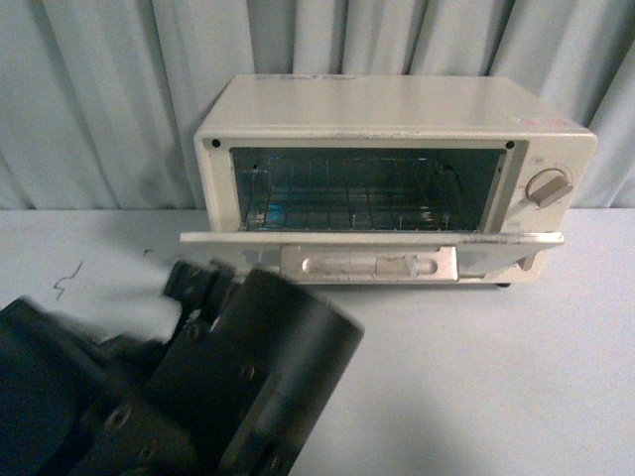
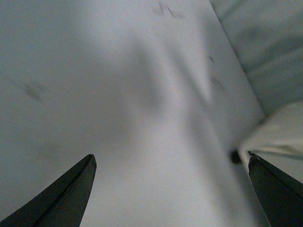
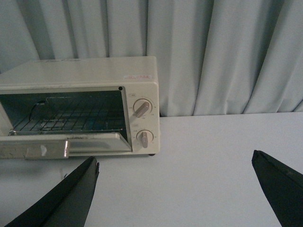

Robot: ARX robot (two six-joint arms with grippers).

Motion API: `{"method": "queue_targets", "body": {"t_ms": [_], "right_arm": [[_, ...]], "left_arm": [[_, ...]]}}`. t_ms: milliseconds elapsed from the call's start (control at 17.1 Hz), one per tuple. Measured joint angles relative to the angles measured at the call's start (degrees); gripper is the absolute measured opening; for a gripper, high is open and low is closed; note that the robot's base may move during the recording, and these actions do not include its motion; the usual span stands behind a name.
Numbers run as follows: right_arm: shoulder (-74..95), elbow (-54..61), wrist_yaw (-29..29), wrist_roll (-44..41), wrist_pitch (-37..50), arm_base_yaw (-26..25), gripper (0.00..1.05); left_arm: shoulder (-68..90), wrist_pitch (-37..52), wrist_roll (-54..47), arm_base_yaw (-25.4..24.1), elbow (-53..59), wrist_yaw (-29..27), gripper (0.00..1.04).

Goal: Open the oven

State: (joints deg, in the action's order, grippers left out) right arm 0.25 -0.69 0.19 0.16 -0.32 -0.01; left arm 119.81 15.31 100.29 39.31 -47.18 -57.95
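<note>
The cream-white oven (image 1: pixel 397 114) stands at the back of the table. Its door (image 1: pixel 369 238) is tilted and only partly open, the bar handle (image 1: pixel 369 264) at the front edge, the wire rack (image 1: pixel 347 208) showing inside. One beige knob (image 1: pixel 549 186) shows on its right side. My left arm (image 1: pixel 189 387) fills the lower left, in front of the oven's left part. My left gripper (image 2: pixel 171 163) is open and empty over bare table, a corner of the oven (image 2: pixel 277 135) beside one finger. My right gripper (image 3: pixel 174 163) is open and empty, back from the oven (image 3: pixel 80 71), whose two knobs (image 3: pixel 142 108) show.
The white table (image 1: pixel 496 377) runs to a grey-blue curtain (image 1: pixel 99 99) behind the oven. Small dark marks (image 1: pixel 67 281) lie on the table at the left. Bare table (image 3: pixel 213 151) stretches to the right of the oven.
</note>
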Motion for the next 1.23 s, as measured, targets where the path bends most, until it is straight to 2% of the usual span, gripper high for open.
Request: {"method": "queue_targets", "body": {"t_ms": [58,117,175,234,292,409,467,584,643,818,1110,1227], "right_arm": [[0.00,0.00,-0.17,-0.04,0.07,0.00,0.98],[0.00,0.00,-0.15,-0.04,0.07,0.00,0.98],[0.00,0.00,-0.33,-0.07,-0.04,0.00,0.98],[0.00,0.00,-0.20,-0.02,0.24,0.00,0.98],[0.00,0.02,-0.31,-0.07,0.11,0.00,0.98],[0.00,0.02,0.02,-0.04,0.07,0.00,0.98],[0.00,0.02,-0.07,-0.04,0.17,0.00,0.98],[0.00,0.02,-0.37,-0.04,0.15,0.00,0.98],[0.00,0.02,-0.28,-0.04,0.09,0.00,0.98],[0.00,0.02,-0.17,-0.04,0.09,0.00,0.98],[0.00,0.02,-0.17,-0.04,0.09,0.00,0.98],[0.00,0.02,-0.17,-0.04,0.09,0.00,0.98]], "left_arm": [[-2.93,-19.34,-0.02,2.93,3.50,-9.92,0.98],[-3.17,-20.31,-1.33,3.37,3.74,-9.20,0.98],[0.02,0.96,-9.81,1.92,8.24,-1.57,0.90],[3.93,17.73,-23.58,-0.70,14.32,5.27,0.81],[4.85,30.51,-36.85,-3.98,22.38,8.41,0.71],[0.26,45.33,-58.49,-9.66,32.61,22.29,0.57],[-1.49,50.66,-66.42,-10.64,35.78,26.91,0.49],[-6.62,57.66,-82.27,-13.03,39.95,31.63,0.35],[-10.82,58.75,-88.78,-15.06,41.66,33.57,0.26],[-20.31,58.16,-96.43,-19.58,46.53,38.16,0.02],[-45.99,57.37,-99.25,-26.99,47.54,45.70,0.02],[-56.04,49.44,-99.25,-29.20,47.54,47.60,0.02]]}}
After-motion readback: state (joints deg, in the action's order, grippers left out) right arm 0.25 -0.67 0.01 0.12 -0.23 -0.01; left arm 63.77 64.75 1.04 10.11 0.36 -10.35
